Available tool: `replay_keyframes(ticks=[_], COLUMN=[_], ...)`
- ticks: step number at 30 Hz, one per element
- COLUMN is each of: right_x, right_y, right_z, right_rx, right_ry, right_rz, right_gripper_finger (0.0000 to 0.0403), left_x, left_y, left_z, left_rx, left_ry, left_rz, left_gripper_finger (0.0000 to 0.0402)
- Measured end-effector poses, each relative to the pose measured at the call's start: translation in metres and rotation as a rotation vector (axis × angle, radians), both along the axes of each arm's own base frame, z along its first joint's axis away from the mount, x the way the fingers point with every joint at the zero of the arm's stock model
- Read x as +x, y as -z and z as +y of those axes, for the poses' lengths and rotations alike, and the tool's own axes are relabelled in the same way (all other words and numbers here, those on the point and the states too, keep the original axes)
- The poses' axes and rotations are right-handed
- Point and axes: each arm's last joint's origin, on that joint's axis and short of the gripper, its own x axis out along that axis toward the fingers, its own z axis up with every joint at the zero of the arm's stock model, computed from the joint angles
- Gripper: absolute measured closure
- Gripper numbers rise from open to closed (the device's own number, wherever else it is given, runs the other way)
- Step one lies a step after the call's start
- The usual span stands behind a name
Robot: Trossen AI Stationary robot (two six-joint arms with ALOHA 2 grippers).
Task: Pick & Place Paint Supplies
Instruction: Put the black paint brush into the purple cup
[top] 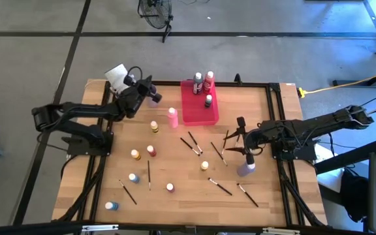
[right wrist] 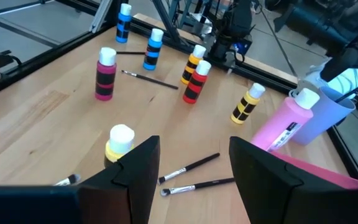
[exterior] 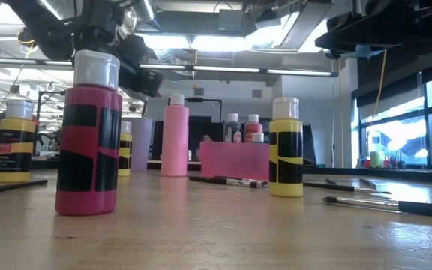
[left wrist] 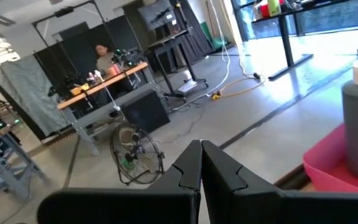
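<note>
Step looks like reaching for a pick: right gripper (right wrist: 191,165) hovers over mid-table, fingers apart, nothing held. Two thin dark pale-tipped paintbrushes (right wrist: 194,175) lie just below between its fingers; yellow light-capped paint bottle (right wrist: 119,143) at its 9 o'clock. Next move: descend, close on one. Left gripper (left wrist: 201,165) closed, empty, near pink-red rectangular plastic tray (left wrist: 337,165).

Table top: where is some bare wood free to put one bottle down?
Free wood lies between the left arm's base and the yellow bottle, and right of the tray. Brushes crowd the middle, near the right gripper.
</note>
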Motion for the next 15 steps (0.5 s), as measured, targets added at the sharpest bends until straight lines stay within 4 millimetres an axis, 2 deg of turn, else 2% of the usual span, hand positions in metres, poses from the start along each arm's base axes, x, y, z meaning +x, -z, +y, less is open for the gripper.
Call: replay_keyframes(ticks=[15], right_x=[0.0008], right_y=[-0.0023], right_z=[-0.0002], right_rx=[0.046], right_ry=[0.015], right_rz=[-0.019], right_gripper_finger=[0.0206], left_x=[0.0029], left_y=[0.0038], left_z=[-0.002], left_rx=[-0.005], left_ry=[0.005], left_rz=[0.03], left_gripper_finger=[0.0398])
